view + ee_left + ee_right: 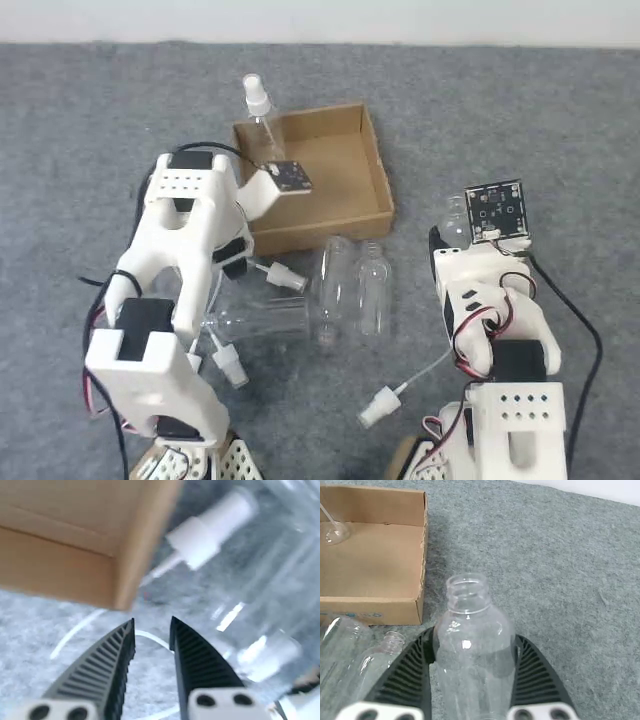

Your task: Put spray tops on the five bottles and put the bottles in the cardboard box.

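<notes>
Right gripper [473,639] clamped on uncapped bottle [470,620], box [370,609] ahead. Left gripper [151,621] slightly open, empty; box corner and spray top [210,530] just ahead.

The table [520,110] is covered in mottled grey felt. The cardboard box [330,228] is tan-brown with some blue printing. The bottles [373,290] are clear and colourless, as is the bottle [472,645] in the right gripper [473,637]. The spray tops [380,408] are white. Both the right gripper and the left gripper [151,621] have black, ribbed fingers [107,665]. The arms [180,240] are white with black motors and have red, black and white wires [470,345].
</notes>
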